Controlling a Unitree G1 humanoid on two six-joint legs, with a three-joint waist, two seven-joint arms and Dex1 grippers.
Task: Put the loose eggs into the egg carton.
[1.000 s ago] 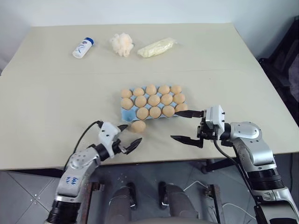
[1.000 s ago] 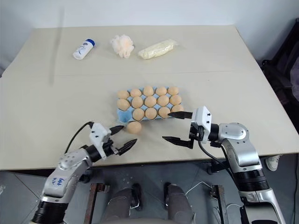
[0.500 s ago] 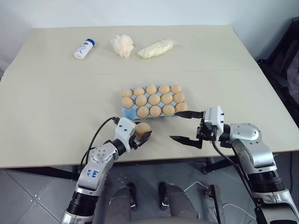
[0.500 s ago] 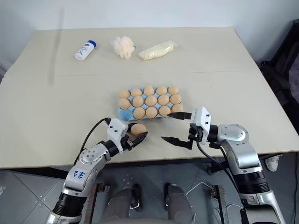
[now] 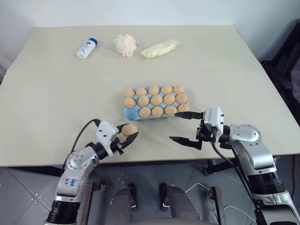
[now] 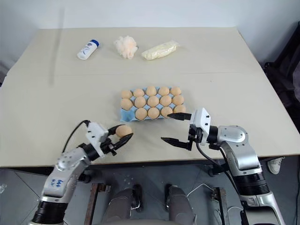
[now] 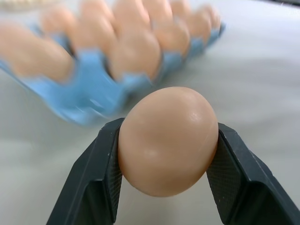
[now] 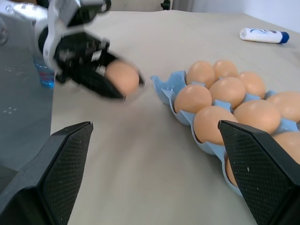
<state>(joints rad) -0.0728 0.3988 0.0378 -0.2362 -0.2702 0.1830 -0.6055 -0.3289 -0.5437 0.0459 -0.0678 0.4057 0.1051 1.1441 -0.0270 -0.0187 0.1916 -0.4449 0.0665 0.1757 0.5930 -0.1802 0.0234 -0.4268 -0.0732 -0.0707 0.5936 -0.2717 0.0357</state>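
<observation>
The light blue egg carton (image 5: pixel 130 114) sits mid-table with several tan eggs (image 5: pixel 156 100) in its cups; its front-left corner cup shows bare blue. My left gripper (image 5: pixel 127 134) is shut on one loose egg (image 5: pixel 129 130), held just above the table in front of the carton's left corner. The left wrist view shows that egg (image 7: pixel 167 140) squeezed between both black fingers. My right gripper (image 5: pixel 180 127) stands open and empty at the carton's front right corner, one fingertip close to the corner egg (image 5: pixel 183 108).
A white bottle with a blue cap (image 5: pixel 87 48), a pale fluffy puff (image 5: pixel 125 45) and a cream packet (image 5: pixel 160 48) lie along the far side of the table. The table's front edge (image 5: pixel 154 158) runs just under both grippers.
My left gripper has closed on the egg that lay in front of the carton, lifted it off the table and drawn back to the left. The right gripper has stayed put.
</observation>
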